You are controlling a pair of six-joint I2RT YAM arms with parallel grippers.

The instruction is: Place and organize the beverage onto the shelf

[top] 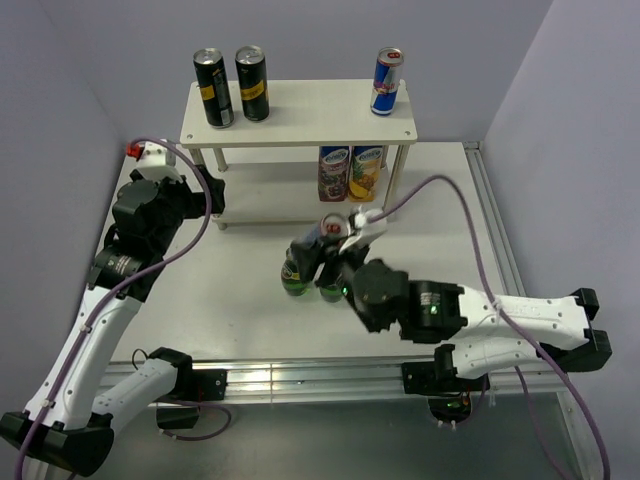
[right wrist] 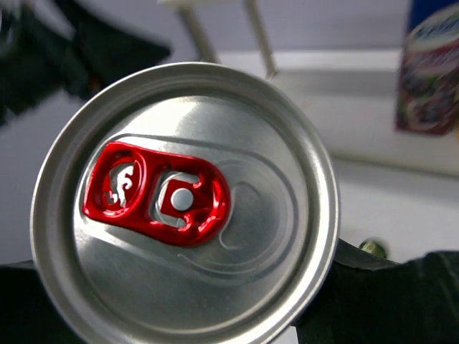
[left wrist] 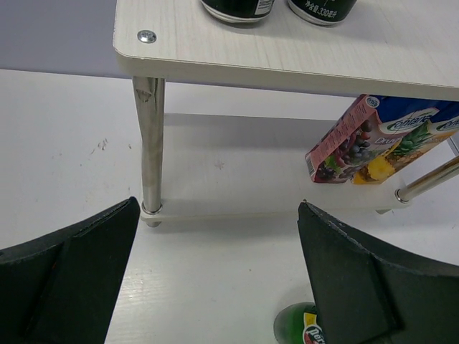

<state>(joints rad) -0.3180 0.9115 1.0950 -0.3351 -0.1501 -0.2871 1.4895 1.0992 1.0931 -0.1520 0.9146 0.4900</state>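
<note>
The shelf (top: 300, 125) stands at the back; its top board also shows in the left wrist view (left wrist: 215, 50). Two black cans (top: 213, 88) (top: 252, 83) stand on its top left and a blue-and-silver can (top: 387, 82) on its top right. My right gripper (top: 338, 250) is shut on the second blue-and-silver can (top: 335, 228), whose silver lid with a red tab fills the right wrist view (right wrist: 186, 208). Two green bottles (top: 296, 272) (top: 330, 290) stand on the table just beside and under that gripper. My left gripper (top: 215, 195) is open and empty by the shelf's left front post (left wrist: 150, 143).
Two juice cartons (top: 350, 170) stand on the shelf's lower tier at the right and show in the left wrist view (left wrist: 358, 140). One green bottle (left wrist: 301, 326) sits by my left gripper's right finger (left wrist: 358, 279). Walls close in the back and both sides.
</note>
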